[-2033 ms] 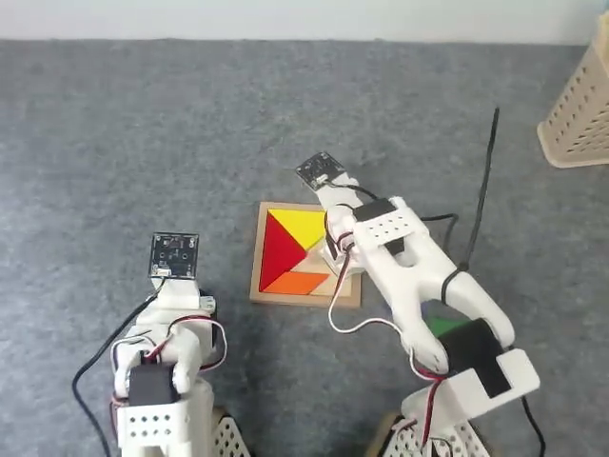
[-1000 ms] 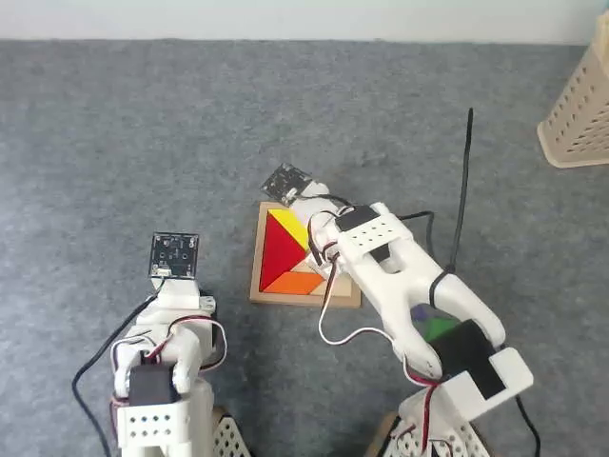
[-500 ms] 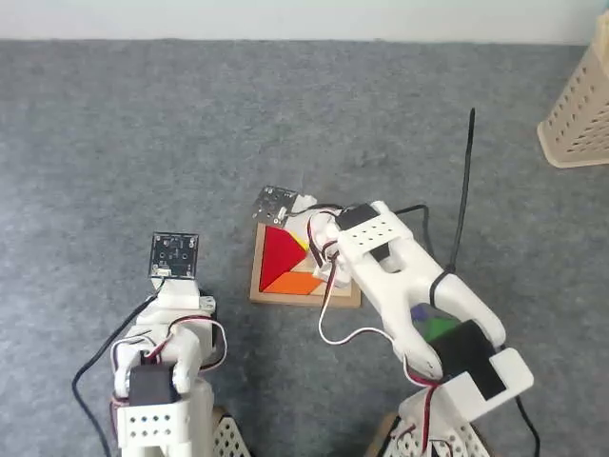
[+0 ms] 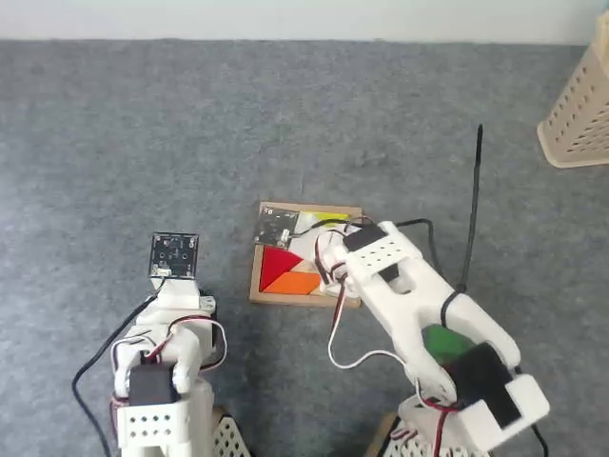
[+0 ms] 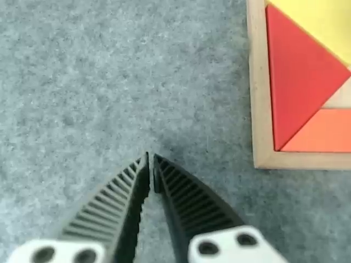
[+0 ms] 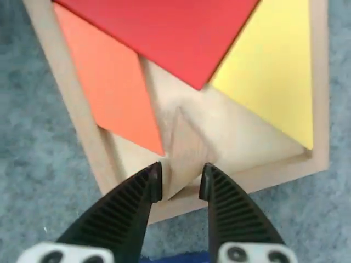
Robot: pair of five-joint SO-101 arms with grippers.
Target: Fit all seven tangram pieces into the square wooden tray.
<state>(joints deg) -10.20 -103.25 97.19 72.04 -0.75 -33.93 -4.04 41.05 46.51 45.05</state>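
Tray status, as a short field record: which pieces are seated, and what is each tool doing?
tray: square wooden tray, on grey carpet
seated: red triangle, yellow triangle, orange parallelogram
right tool: over tray, closed on pale wooden triangle
left tool: shut, empty, over carpet beside tray

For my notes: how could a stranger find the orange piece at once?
Find the square wooden tray on the carpet. The orange piece lies along its edge nearest the arms, touching the red triangle; unlike that neighbour, it has four sides.
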